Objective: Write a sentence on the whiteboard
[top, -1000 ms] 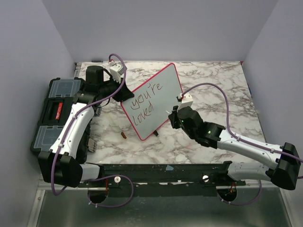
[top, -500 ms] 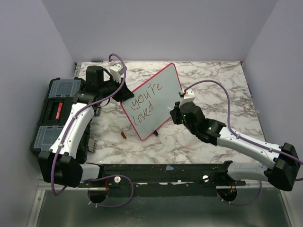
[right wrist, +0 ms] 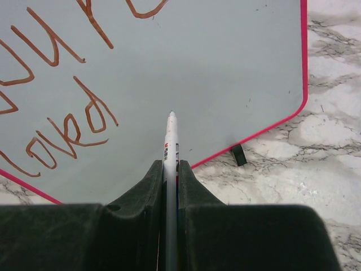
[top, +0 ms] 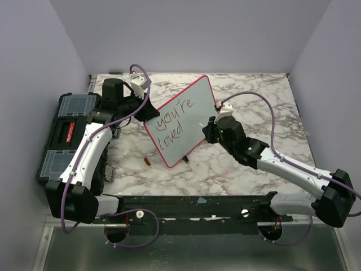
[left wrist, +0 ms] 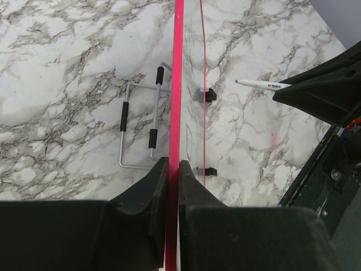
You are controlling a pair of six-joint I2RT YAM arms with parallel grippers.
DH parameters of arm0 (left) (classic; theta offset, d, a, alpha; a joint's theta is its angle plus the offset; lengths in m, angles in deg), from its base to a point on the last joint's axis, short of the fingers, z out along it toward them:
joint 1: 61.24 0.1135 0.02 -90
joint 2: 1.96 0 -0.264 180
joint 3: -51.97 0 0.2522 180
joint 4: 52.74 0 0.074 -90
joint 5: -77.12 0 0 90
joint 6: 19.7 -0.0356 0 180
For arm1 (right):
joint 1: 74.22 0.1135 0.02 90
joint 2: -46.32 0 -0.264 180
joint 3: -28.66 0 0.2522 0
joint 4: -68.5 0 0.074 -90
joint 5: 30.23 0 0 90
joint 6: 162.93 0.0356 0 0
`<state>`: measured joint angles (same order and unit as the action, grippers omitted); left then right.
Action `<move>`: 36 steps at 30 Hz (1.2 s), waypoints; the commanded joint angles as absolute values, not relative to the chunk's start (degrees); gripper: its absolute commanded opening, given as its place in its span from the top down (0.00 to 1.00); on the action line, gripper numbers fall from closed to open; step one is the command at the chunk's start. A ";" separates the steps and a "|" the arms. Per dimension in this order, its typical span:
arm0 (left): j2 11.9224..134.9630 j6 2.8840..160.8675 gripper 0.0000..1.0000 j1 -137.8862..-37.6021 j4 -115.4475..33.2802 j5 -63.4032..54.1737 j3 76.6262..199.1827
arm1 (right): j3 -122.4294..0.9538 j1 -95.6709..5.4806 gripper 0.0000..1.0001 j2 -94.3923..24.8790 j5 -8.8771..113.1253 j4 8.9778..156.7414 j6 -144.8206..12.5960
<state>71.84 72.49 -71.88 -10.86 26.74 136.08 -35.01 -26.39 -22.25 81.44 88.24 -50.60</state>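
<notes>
Whiteboard (top: 192, 113) stands on edge in the centre of the frame, on the marble table (top: 254, 96), with "you're loved" written on it. Left tool (left wrist: 174, 164) is clenched on its red frame. Right tool (right wrist: 171, 164) grasps a white marker (right wrist: 171, 135), whose tip is near the blank part.

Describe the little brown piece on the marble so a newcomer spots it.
Find the red-framed white whiteboard tilted on the grey-veined marble tabletop. Just left of its nearest corner lies a small reddish-brown stub. Unlike the small black foot at the board's edge, it lies apart.
</notes>
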 commanded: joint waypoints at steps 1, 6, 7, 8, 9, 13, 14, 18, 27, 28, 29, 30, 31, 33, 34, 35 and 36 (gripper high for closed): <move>71.18 70.56 1.00 -72.05 -12.62 25.46 136.18 | -37.40 -26.76 0.99 -24.10 78.82 85.88 -51.66; 71.25 70.56 1.00 -72.06 -12.62 25.36 136.22 | -37.38 -26.75 0.99 -25.19 72.46 84.83 -52.76; 71.34 70.60 1.00 -72.06 -12.64 25.36 136.31 | -37.16 -26.76 0.99 -25.32 70.70 84.77 -53.06; 71.34 70.58 1.00 -72.10 -12.61 25.40 136.30 | -36.84 -26.75 0.99 -25.39 68.92 84.73 -53.13; 71.34 70.56 1.00 -72.06 -12.57 25.28 136.31 | -36.29 -26.71 0.99 -25.38 67.68 84.52 -52.81; 71.16 70.56 1.00 -72.05 -12.54 25.01 136.21 | -33.47 -25.38 0.99 -25.10 64.94 82.83 -51.21; 71.15 70.56 1.00 -72.06 -12.59 25.01 136.30 | -33.21 -24.47 0.99 -25.41 65.09 82.81 -51.22; 71.12 70.56 1.00 -72.05 -12.57 24.72 136.30 | -33.09 -17.95 0.99 -27.65 69.95 83.04 -52.48; 70.81 70.56 1.00 -72.06 -12.64 24.65 136.14 | -31.57 -14.20 0.99 -30.43 73.70 80.68 -49.87; 70.81 70.56 1.00 -72.06 -12.61 24.65 136.14 | -31.66 -14.20 0.99 -30.84 73.98 80.68 -49.70; 70.81 70.58 1.00 -72.06 -12.64 24.70 136.11 | -31.88 -14.19 0.99 -31.29 74.40 80.68 -49.58; 70.81 70.57 1.00 -72.06 -12.67 24.66 136.14 | -32.07 -14.14 0.99 -31.81 74.60 80.68 -49.42; 70.80 70.56 1.00 -72.06 -12.61 24.66 136.14 | -32.17 -14.15 0.99 -32.18 74.84 80.68 -49.33; 70.72 70.56 1.00 -72.06 -12.63 24.61 136.08 | -32.60 -14.16 0.99 -33.06 75.22 80.68 -49.23; 70.76 70.56 1.00 -72.03 -12.61 24.65 136.12 | -32.85 -14.14 0.99 -33.41 75.29 80.64 -49.32; 70.81 70.56 1.00 -72.05 -12.65 24.61 136.13 | -33.11 -14.18 0.99 -33.84 75.48 80.62 -49.38; 70.81 70.60 1.00 -72.06 -12.60 24.67 136.12 | -33.38 -14.12 0.99 -34.13 75.58 80.60 -49.42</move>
<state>71.84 72.49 -71.88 -10.84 26.67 136.08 -31.93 -14.39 -32.55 73.09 82.06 -50.01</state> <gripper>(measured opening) 0.100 0.131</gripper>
